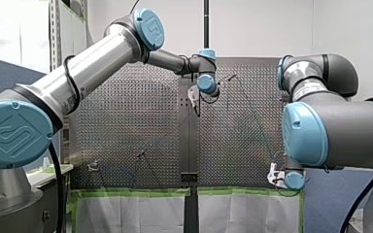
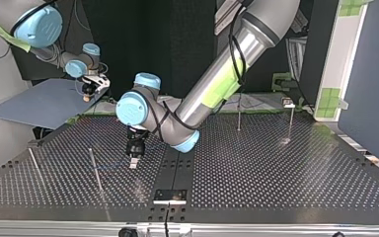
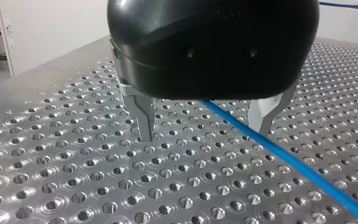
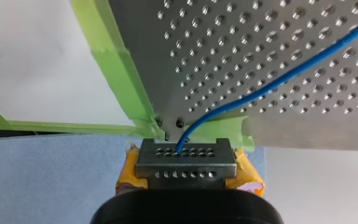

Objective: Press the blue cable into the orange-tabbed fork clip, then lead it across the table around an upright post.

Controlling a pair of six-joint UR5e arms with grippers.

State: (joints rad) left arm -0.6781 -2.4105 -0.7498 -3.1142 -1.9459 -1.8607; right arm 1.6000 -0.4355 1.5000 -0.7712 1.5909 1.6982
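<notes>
Left claw (image 3: 206,134) is held low over the perforated tabletop (image 3: 65,186), fingers spread. The blue cable (image 3: 284,158) is seen running between them, not gripped. Right claw (image 4: 186,161) is placed just off the tabletop corner edged in green tape (image 4: 116,65), its yellow-padded fingers pinching the cable. An upright post (image 2: 239,114) is noted well apart from both.

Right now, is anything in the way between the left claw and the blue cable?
Nothing visible does. The left claw hangs open over the table, and the cable runs bare between its two fingers.
</notes>
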